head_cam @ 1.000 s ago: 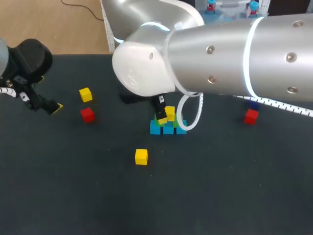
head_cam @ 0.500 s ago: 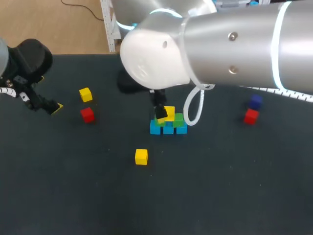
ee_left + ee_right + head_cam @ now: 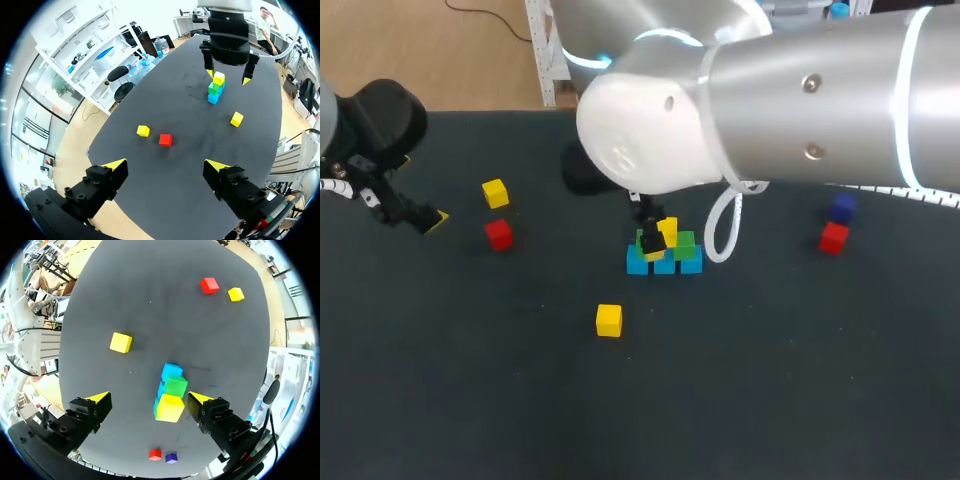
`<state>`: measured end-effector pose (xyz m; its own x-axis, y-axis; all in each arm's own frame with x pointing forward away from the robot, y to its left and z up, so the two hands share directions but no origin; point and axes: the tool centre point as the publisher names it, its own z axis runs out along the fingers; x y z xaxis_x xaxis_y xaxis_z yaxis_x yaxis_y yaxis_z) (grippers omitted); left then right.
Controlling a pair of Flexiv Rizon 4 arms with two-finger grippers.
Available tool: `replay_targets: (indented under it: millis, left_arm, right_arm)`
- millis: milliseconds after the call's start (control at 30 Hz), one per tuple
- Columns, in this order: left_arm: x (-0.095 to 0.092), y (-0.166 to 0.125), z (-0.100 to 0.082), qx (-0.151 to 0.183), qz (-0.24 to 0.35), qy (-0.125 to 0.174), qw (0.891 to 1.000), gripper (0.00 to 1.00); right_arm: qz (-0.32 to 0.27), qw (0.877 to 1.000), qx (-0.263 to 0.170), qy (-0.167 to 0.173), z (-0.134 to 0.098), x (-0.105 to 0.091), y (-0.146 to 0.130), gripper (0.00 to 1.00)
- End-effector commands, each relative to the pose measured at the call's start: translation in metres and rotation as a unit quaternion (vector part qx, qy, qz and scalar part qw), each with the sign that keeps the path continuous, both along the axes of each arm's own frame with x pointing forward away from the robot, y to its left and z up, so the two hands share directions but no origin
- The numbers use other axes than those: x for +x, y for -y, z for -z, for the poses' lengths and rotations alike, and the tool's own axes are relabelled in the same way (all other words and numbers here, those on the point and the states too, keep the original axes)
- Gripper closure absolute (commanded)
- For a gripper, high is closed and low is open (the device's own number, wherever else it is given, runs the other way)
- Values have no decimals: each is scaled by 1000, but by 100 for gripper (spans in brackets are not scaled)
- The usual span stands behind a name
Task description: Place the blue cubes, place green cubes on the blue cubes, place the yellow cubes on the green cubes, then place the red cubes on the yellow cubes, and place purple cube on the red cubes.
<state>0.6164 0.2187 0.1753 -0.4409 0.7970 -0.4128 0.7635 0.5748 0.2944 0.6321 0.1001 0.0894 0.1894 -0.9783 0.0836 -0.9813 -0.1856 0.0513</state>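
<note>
The right fingers (image 3: 200,401) stand spread, with the stacked yellow cube (image 3: 170,407) free between them. The left fingers (image 3: 116,164), also spread, are nearer the outer yellow cube (image 3: 495,192).

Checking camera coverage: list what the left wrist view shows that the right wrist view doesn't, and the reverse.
Only the left wrist view: the left gripper, open. Only the right wrist view: the purple cube with a red cube beside it. Both: the stack, the right gripper open around its top yellow cube, two loose yellow cubes and another red cube.
</note>
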Motion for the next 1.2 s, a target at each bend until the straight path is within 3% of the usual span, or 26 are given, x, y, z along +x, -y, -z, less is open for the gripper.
replay_targets:
  millis: [33, 267, 400, 733, 933, 1200]
  left_arm:
    - [1, -1, 0, -1, 1, 0, 1000, 0]
    - [1, -1, 0, -1, 1, 0, 1000, 0]
    - [1, -1, 0, -1, 1, 0, 1000, 0]
    - [1, -1, 0, -1, 1, 0, 1000, 0]
    - [1, -1, 0, -1, 1, 0, 1000, 0]
    - [1, -1, 0, -1, 1, 0, 1000, 0]
  right_arm:
    - [-5, 1000, 0, -5, 0, 4, -5, 0]
    - [1, 1000, -6, -26, -15, 11, -16, 0]
    - [-30, 999, -5, -34, -23, 7, -34, 0]
    - [-57, 995, -12, -76, -15, -11, -61, 0]
    - [-10, 996, -27, -88, -12, -23, -35, 0]
    - [99, 994, -28, -41, -33, -30, 19, 0]
